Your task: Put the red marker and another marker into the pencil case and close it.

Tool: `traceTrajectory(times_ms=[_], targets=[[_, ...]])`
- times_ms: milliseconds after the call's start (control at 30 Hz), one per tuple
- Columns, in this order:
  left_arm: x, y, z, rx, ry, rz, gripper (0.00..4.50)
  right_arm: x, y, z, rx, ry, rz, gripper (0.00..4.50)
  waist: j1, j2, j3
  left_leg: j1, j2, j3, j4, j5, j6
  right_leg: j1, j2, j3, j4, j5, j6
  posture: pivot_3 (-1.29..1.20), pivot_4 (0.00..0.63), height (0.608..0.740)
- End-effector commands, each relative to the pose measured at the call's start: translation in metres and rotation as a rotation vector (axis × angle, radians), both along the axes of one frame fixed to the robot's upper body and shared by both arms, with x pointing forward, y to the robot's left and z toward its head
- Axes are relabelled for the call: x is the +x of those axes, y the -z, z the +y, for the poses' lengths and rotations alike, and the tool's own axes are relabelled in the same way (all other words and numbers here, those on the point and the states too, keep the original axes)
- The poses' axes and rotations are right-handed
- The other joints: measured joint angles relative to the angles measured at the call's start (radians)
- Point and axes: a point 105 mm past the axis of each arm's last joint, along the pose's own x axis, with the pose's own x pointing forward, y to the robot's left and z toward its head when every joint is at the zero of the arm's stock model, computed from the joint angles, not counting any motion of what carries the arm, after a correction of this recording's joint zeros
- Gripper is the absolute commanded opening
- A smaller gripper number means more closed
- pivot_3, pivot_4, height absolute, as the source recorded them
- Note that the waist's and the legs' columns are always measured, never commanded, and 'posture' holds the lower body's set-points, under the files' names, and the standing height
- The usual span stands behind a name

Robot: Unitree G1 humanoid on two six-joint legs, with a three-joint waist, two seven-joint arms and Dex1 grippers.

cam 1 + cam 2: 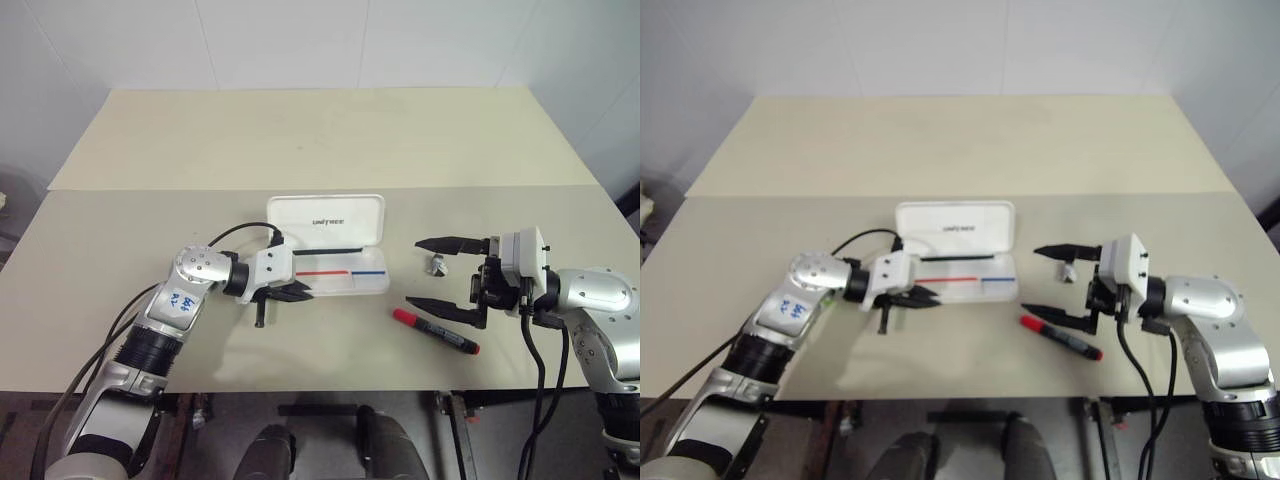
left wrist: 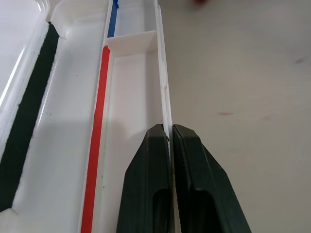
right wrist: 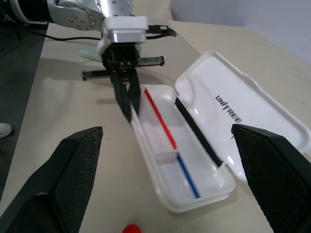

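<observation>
The white pencil case (image 1: pixel 340 222) lies open in the middle of the table, its lid tipped back and its tray (image 3: pixel 160 145) showing a red and a blue stripe. My left gripper (image 2: pixel 170 130) is shut on the tray's front wall near its left end, seen also from the head (image 1: pixel 298 292). The red marker (image 1: pixel 436 332) lies flat on the table, to the right of the case. My right gripper (image 1: pixel 413 272) hovers open just above and beyond it, pointing left. A pale green marker (image 3: pixel 88 54) peeks out behind my left wrist.
A small silvery object (image 1: pixel 437 265) sits on the table between the case and my right hand. A black cable (image 1: pixel 240 232) loops from my left wrist past the case's left end. A second table top (image 1: pixel 320 130) adjoins at the back.
</observation>
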Motion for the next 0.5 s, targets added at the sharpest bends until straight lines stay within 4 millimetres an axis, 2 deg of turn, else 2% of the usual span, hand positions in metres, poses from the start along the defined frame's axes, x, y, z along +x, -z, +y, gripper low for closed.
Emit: traceTrajectory(times_ms=[33, 167, 500], targets=[[-0.012, -0.004, -0.002, 0.009, 0.040, -0.013, 0.03, -0.001, -0.007, 0.002, 0.013, -0.009, -0.038, 4.50, -0.002, 0.000, 0.000, 0.000, 0.000, 0.000, 0.000, 0.000, 0.000, 0.000, 0.000, 0.000, 0.000, 0.000, 0.000, 0.00, 0.150, 0.740], [-0.017, -0.002, 0.001, 0.008, 0.018, -0.008, 0.03, -0.002, -0.006, 0.005, 0.019, -0.014, -0.037, 4.50, -0.005, 0.000, 0.000, 0.001, 0.000, 0.000, 0.000, 0.000, 0.000, 0.000, 0.000, 0.000, 0.000, 0.000, -0.001, 0.00, 0.150, 0.740], [-0.012, 0.009, 0.008, 0.002, -0.066, 0.036, 0.03, -0.002, -0.005, 0.008, 0.026, -0.012, -0.038, 4.50, -0.006, 0.000, 0.000, 0.002, 0.000, 0.000, 0.002, 0.000, -0.001, 0.000, 0.000, 0.001, 0.002, -0.001, -0.001, 0.00, 0.150, 0.740]])
